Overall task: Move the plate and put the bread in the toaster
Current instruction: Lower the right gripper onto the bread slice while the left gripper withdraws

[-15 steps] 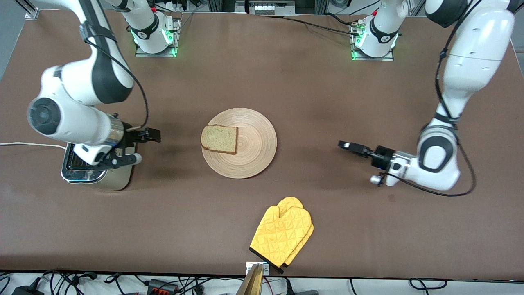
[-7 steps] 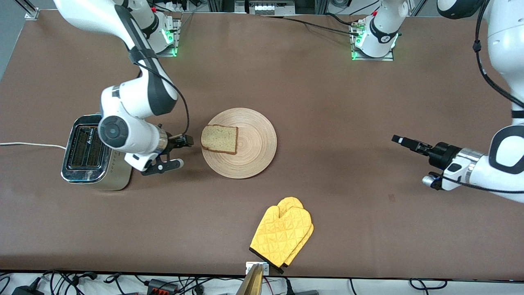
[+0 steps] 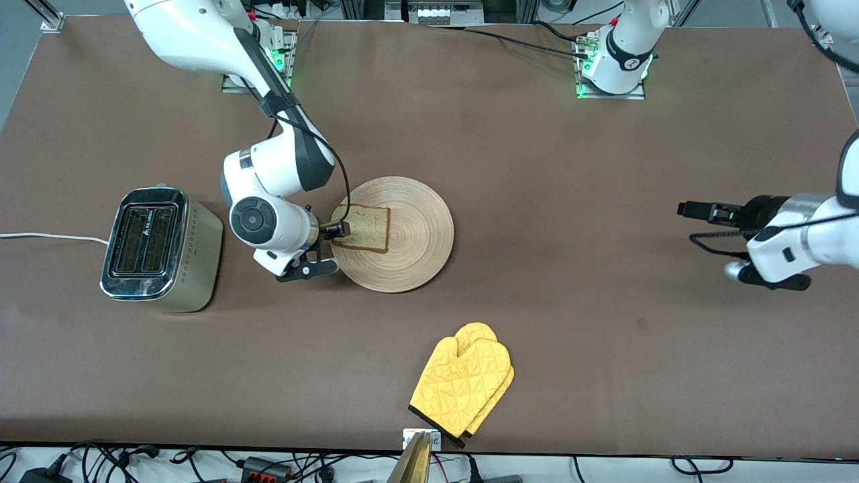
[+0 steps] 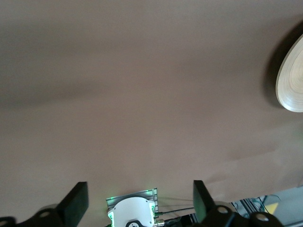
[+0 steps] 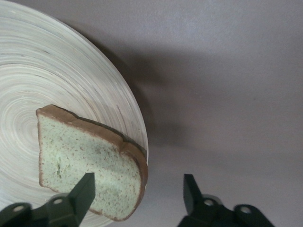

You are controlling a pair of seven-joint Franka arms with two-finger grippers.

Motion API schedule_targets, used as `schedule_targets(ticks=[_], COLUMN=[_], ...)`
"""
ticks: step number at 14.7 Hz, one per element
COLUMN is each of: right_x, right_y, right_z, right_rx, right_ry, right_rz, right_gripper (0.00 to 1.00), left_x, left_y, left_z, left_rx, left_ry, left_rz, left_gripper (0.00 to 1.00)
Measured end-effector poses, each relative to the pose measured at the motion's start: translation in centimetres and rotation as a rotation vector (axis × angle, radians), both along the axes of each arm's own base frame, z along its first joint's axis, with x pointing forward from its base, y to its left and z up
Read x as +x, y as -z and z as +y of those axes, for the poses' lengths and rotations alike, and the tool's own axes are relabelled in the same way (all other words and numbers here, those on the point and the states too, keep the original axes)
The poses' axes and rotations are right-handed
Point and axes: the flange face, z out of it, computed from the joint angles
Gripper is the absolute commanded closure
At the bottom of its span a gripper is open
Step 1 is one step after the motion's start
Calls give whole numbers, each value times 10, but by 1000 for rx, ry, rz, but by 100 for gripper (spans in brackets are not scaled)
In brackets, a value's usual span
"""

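Observation:
The round wooden plate [image 3: 416, 228] lies mid-table with the bread [image 3: 366, 228] on the part of it toward the toaster [image 3: 161, 248]. My right gripper [image 3: 339, 231] is at that rim of the plate, open. In the right wrist view the crust edge of the bread [image 5: 80, 151] lies between the fingers of the right gripper [image 5: 137, 194], untouched; one finger is over the slice, the other over bare table off the plate [image 5: 57, 71]. My left gripper [image 3: 691, 210] hangs open and empty over the left arm's end of the table. The left wrist view shows the left gripper [image 4: 139, 203] with nothing between its fingers and the plate [image 4: 291, 80] far off.
A yellow oven mitt [image 3: 463, 386] lies near the table's front edge, nearer the front camera than the plate. The toaster's white cord [image 3: 47, 236] runs off the right arm's end of the table. Both toaster slots show dark and uncovered.
My right arm swung from over the toaster to the plate's rim, beside the bread. My left arm drew back from the plate toward its end of the table.

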Motion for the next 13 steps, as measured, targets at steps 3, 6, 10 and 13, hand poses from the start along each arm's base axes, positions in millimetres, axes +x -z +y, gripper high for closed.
schedule_targets(ticks=[3,6,10,13], right_x=[-3,-8,-13,-15], right_y=[6,14,22,22], right_z=[4,11,19,22], right_rx=[-7,-20,-33,-35], right_ry=[4,19,32,32], right_rz=[9,22,33,33], right_gripper=[26,26,28,34], left_x=[-12,-20,-43,-67], left_y=[-38,-57,-53,-50], left_z=[13,12,2,-3], left_rx=[76,110,151,172], left_ry=[-14,-32,-71,-77], left_rz=[-64,-119,-185,-191], left_gripper=[0,0,0,0])
